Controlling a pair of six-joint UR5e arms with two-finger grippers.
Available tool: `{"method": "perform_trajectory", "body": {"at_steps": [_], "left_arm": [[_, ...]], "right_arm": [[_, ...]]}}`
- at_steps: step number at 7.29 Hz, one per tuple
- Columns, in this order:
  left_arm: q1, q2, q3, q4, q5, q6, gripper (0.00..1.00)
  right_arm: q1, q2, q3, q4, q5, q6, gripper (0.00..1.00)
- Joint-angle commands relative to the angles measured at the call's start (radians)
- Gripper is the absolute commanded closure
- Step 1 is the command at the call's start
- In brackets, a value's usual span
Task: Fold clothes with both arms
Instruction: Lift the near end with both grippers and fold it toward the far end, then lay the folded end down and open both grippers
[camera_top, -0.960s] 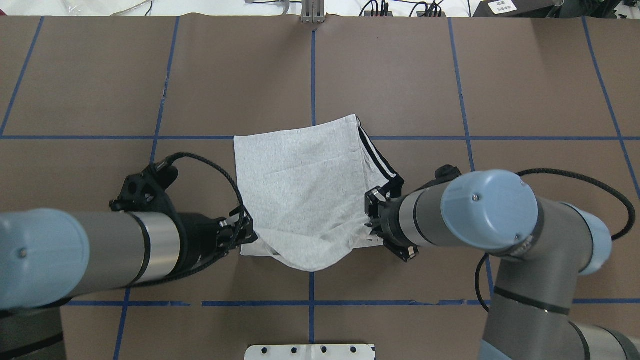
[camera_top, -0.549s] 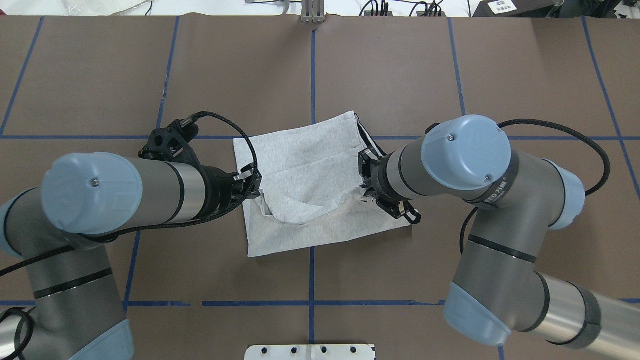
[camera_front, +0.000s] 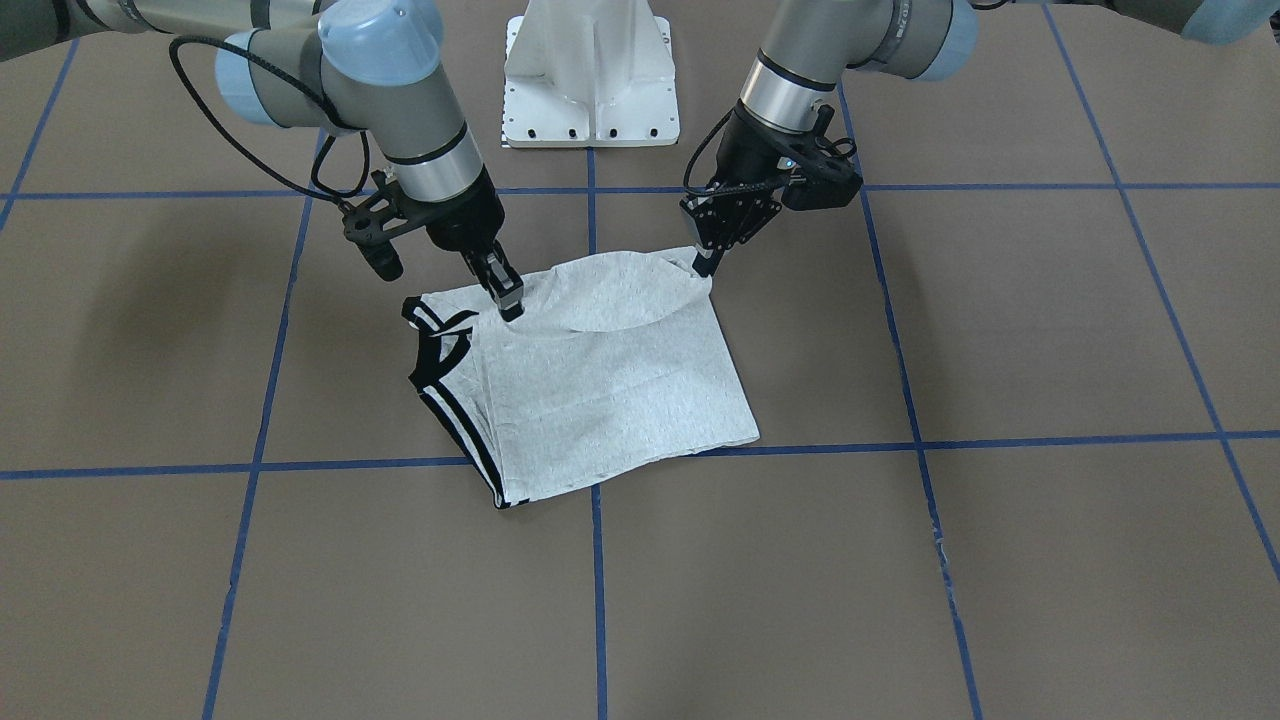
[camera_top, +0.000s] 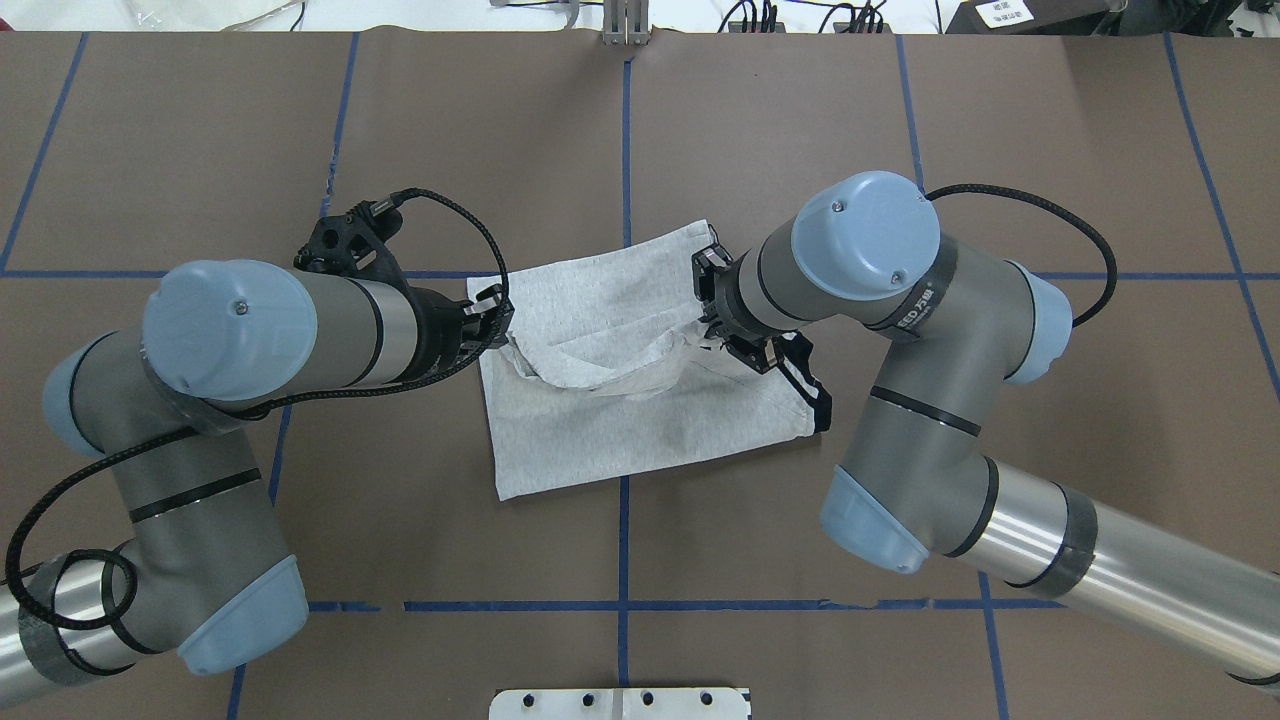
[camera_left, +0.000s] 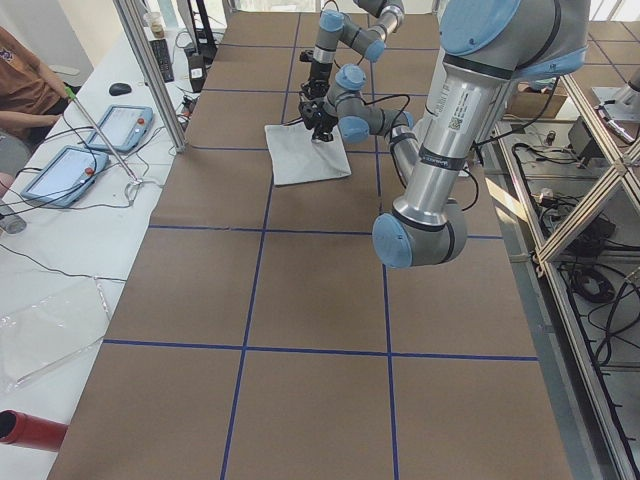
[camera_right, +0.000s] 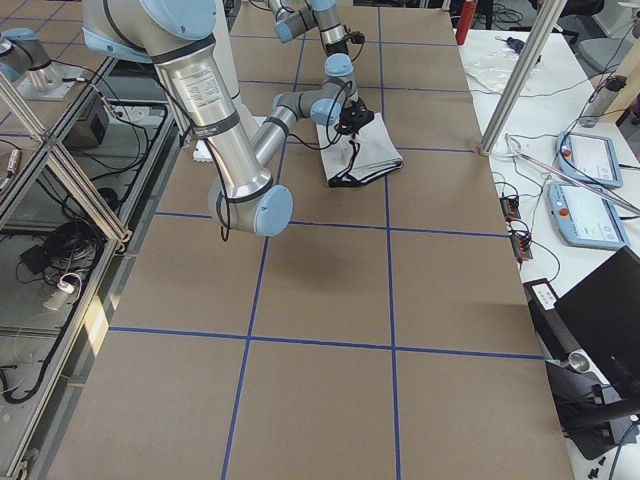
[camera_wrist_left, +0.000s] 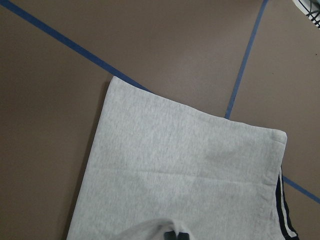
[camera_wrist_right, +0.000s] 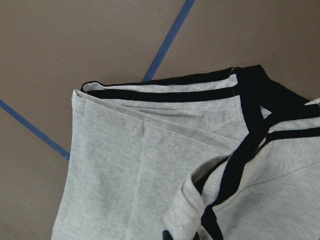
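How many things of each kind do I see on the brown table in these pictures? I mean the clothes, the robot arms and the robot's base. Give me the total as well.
T-shirt: 1
Robot arms: 2, the left arm and the right arm
White pedestal base: 1
Total: 4

Overhead and front cameras face each other; wrist cameras (close) share the T-shirt (camera_wrist_left: 175, 165).
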Motion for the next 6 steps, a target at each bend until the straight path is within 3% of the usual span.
{"method": "perform_trajectory", "body": {"at_steps": [1, 4, 5, 6], "left_arm": [[-0.029, -0.002, 0.105, -0.120, 0.001, 0.006, 1.00], [-0.035, -0.014, 0.149, -0.135, 0.001, 0.021, 1.00], [-0.064, -0.050, 0.232, -0.182, 0.003, 0.039, 1.00], [-0.093, -0.061, 0.324, -0.273, 0.003, 0.079, 1.00]], "right_arm": [[0.035, 0.072, -0.112, 0.026, 0.033, -0.032, 1.00], [0.049, 0.101, -0.229, 0.123, 0.034, -0.070, 1.00], [0.058, 0.117, -0.267, 0.140, 0.034, -0.105, 1.00], [0.060, 0.168, -0.351, 0.173, 0.034, -0.142, 0.01]]}}
